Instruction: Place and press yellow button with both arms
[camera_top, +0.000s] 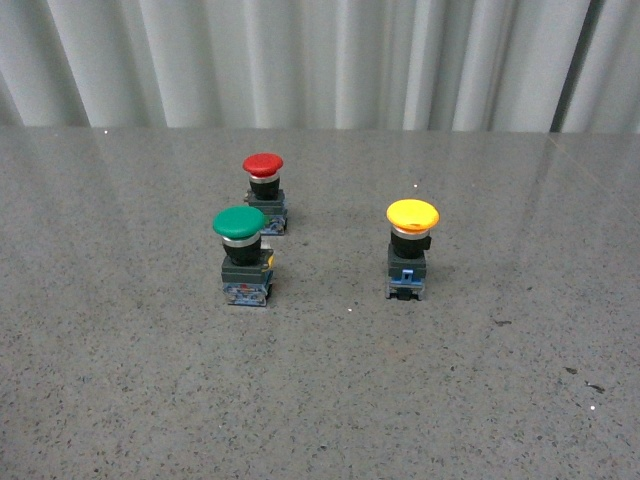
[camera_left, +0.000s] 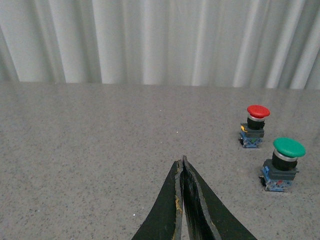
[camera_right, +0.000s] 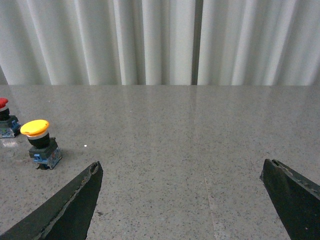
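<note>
Upright yellow mushroom-cap push-button stands right of centre, nearer my right gripper.
Its fingers are spread wide; my left gripper is pressed together.

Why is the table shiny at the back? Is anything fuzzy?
Front view: the table mirrors the pale curtain near its far edge, a soft glare; the yellow button is sharp, its shadow faint. Left wrist view: the shut left gripper is dark but sharp. Right wrist view: the open right gripper likewise; the table glares at the back.
</note>
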